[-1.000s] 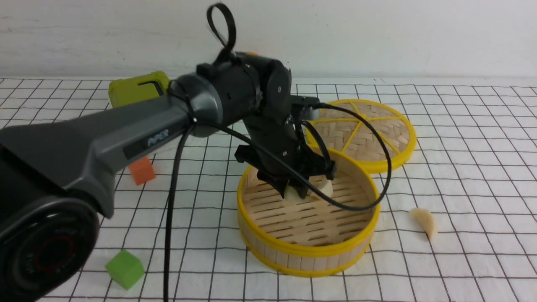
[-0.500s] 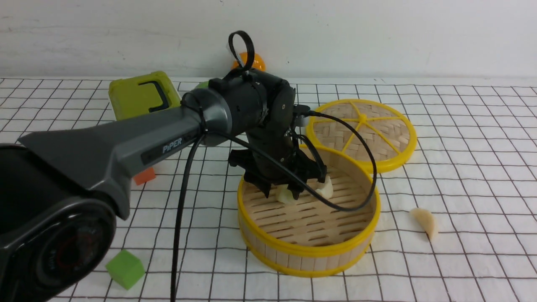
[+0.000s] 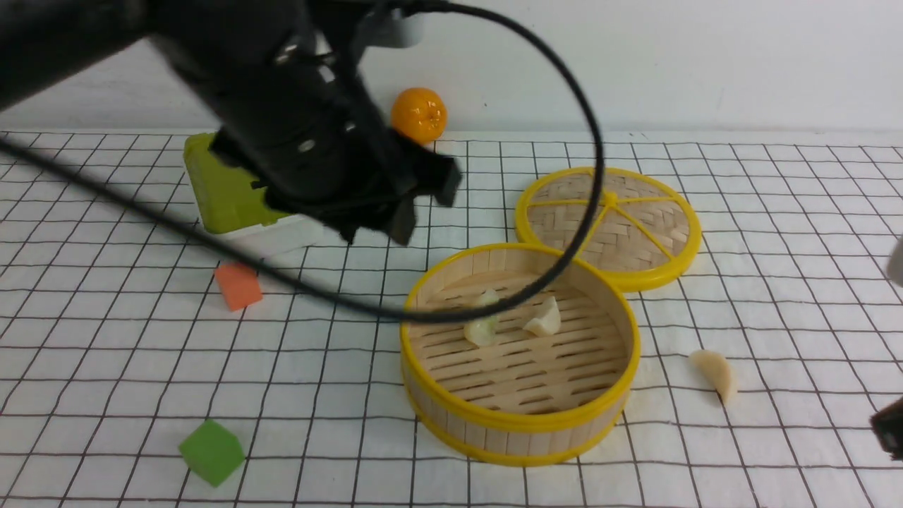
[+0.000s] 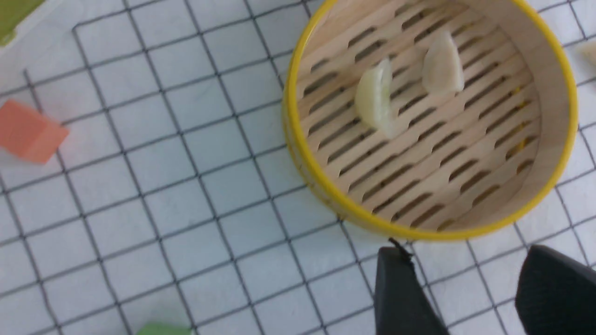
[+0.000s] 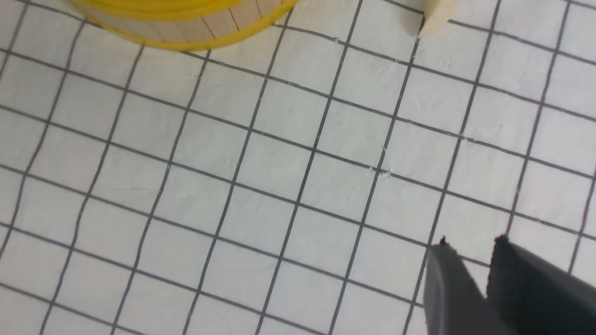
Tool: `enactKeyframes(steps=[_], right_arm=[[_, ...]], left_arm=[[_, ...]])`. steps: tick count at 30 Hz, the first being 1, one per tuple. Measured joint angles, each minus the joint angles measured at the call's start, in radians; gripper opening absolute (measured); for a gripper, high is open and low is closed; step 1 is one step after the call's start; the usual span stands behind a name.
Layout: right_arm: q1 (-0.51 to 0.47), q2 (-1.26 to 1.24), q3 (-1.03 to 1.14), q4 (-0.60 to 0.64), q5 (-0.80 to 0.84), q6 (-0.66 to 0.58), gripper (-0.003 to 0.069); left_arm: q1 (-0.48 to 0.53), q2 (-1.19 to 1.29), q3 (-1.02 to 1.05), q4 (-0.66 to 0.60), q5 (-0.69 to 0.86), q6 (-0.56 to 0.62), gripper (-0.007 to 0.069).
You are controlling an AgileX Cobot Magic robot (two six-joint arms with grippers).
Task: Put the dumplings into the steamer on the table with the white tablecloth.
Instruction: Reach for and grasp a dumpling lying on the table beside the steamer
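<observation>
The steamer (image 3: 522, 422) stands on the table's white tablecloth (image 3: 338, 381), right of centre. Two dumplings lie on its slatted floor: a pale green one (image 3: 482, 329) and a white one (image 3: 543, 321). The third dumpling (image 3: 714, 374) lies on the cloth to the steamer's right. My left gripper (image 3: 374, 229) is open and empty, raised above and left of the steamer. In the left wrist view, its fingertips (image 4: 393, 260) stand wide apart just outside the steamer rim (image 4: 298, 153). My right gripper (image 5: 471, 246) is slightly open and empty over bare cloth, short of the third dumpling (image 5: 435, 14).
The flat woven lid (image 3: 608, 226) lies behind the steamer. A yellow-green box (image 3: 226, 183) and an orange fruit (image 3: 419, 114) are at the back. An orange cube (image 3: 238, 286) and a green cube (image 3: 211, 451) lie on the left. A black cable hangs across the steamer.
My left gripper opened, left the pale green dumpling in the steamer, and rose up and back to the left. A part of the right arm has appeared at the right edge.
</observation>
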State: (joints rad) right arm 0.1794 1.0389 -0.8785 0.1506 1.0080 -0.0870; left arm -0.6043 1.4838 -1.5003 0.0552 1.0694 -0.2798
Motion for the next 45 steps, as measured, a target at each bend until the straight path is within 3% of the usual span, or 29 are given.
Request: enactKeyframes(steps=[2,5,6,7,11,17,31,35,37,45], right_arm=[[0.0,0.067,0.0,0.002,-0.031,0.0,0.0183],[0.0,0.22,-0.006,0.003,-0.09,0.001,0.0289],[0.0,0.228,-0.008,0.003,-0.095,0.001,0.0295],[0.0,0.292,-0.024,0.003,-0.121,0.001,0.035],[0.0,0.431,-0.085,-0.004,-0.203,0.001,0.0456],[0.0,0.61,-0.213,-0.012,-0.278,0.001,0.0505],[0.0,0.889,-0.391,-0.116,-0.29,0.046,0.0411],[0.0,0.892,-0.399,-0.121,-0.267,0.049,0.03],[0.0,0.888,-0.4,-0.122,-0.239,0.049,0.0165],[0.024,0.757,-0.471,-0.124,-0.075,0.049,0.0174]], left_arm=[[0.0,-0.091,0.119,0.012,-0.023,-0.021,0.0235],[0.0,-0.274,0.364,0.031,-0.07,-0.064,0.0078],[0.0,-0.283,0.376,0.031,-0.073,-0.067,0.0069],[0.0,-0.353,0.46,0.037,-0.084,-0.08,0.0002],[0.0,-0.501,0.604,0.031,-0.092,-0.09,-0.0013],[0.0,-0.681,0.726,-0.006,-0.092,-0.099,-0.0013],[0.0,-0.77,0.762,-0.025,-0.057,-0.126,-0.0013],[0.0,-0.77,0.762,-0.024,-0.061,-0.126,-0.0013],[0.0,-0.77,0.762,-0.021,-0.07,-0.126,-0.0013],[0.0,-0.77,0.762,-0.008,-0.091,-0.126,-0.0013]])
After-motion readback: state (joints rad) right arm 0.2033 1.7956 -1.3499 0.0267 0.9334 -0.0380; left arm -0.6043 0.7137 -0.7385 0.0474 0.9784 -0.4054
